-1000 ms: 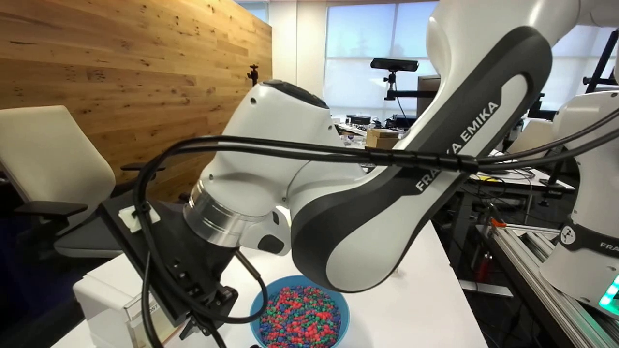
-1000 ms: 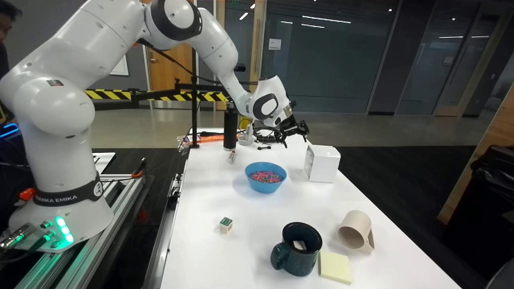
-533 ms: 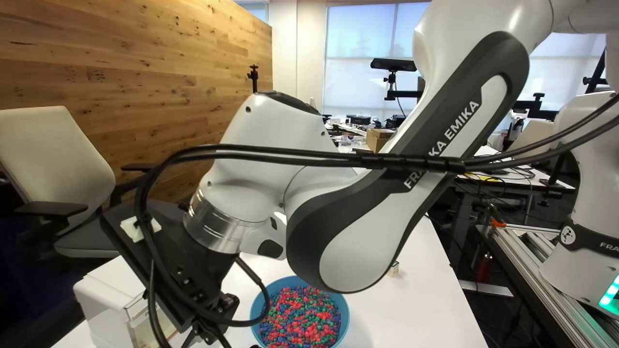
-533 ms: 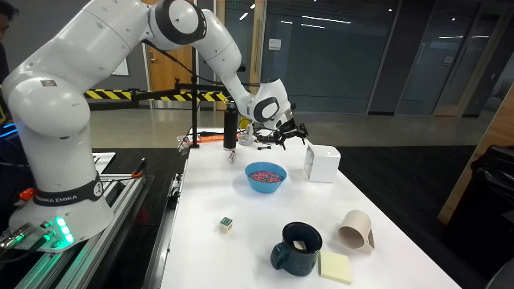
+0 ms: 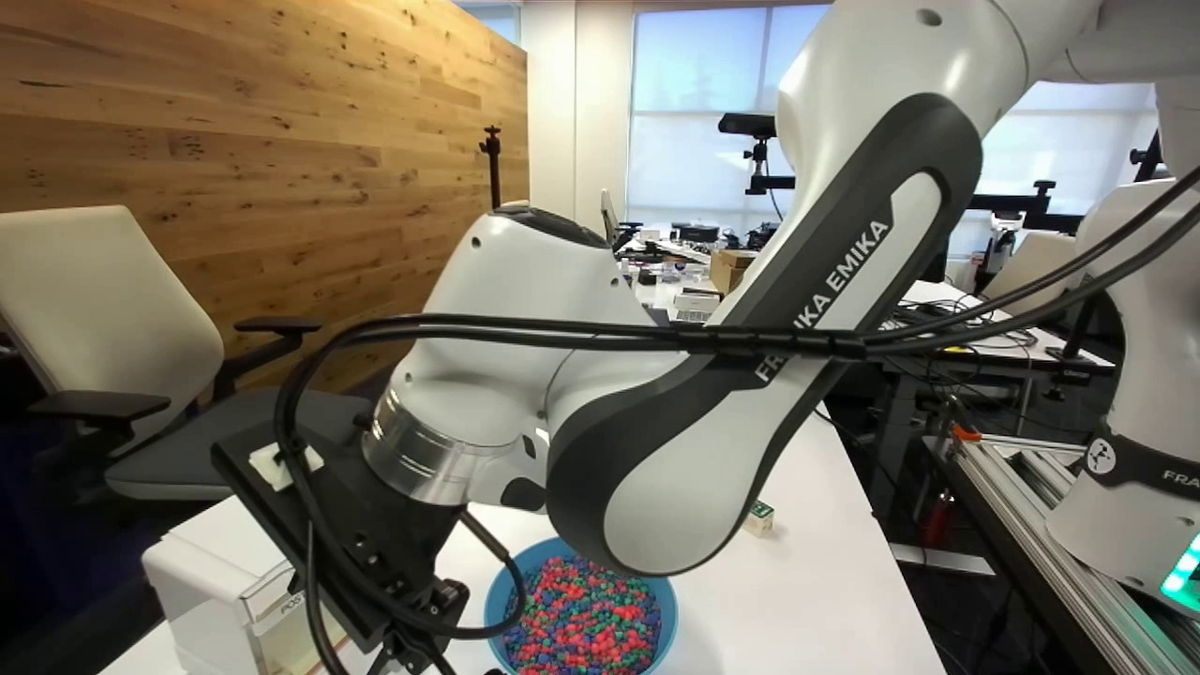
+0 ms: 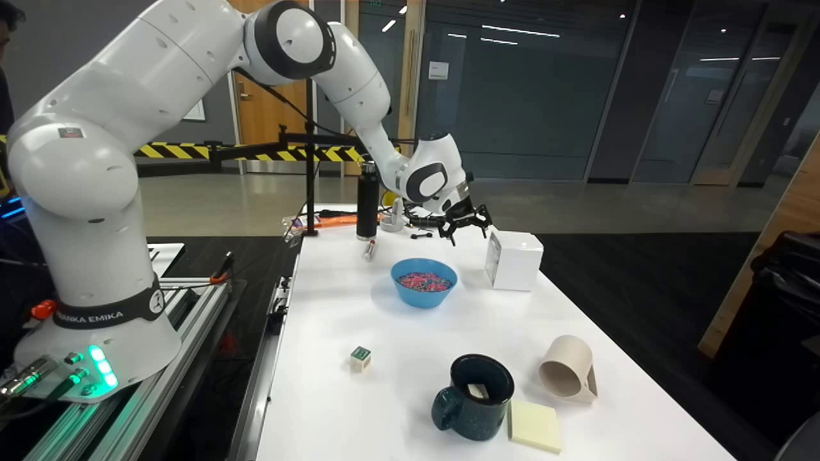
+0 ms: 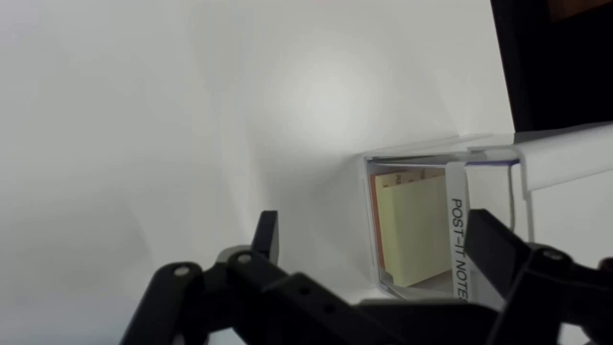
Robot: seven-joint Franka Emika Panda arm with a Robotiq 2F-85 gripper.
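Note:
My gripper is open and empty, its two black fingers wide apart in the wrist view. It also shows in an exterior view, above the far part of the white table, beside and behind a white box. In the wrist view the box's open end has a strip lettered "POST-IT NOTES". A pale yellow pad of notes stands inside, with orange at its edge. The right finger overlaps the lettered strip in this view; no contact can be made out. In an exterior view the fingertips are partly cut off by the bottom edge, by the box.
A blue bowl of small coloured pieces stands near the box. Nearer lie a letter cube, a dark mug with something inside, a beige mug on its side and a yellow pad. A black bottle stands behind.
The arm has come down and the gripper is slightly lower, close to the white box. The gripper stays open. The objects on the table have not moved.

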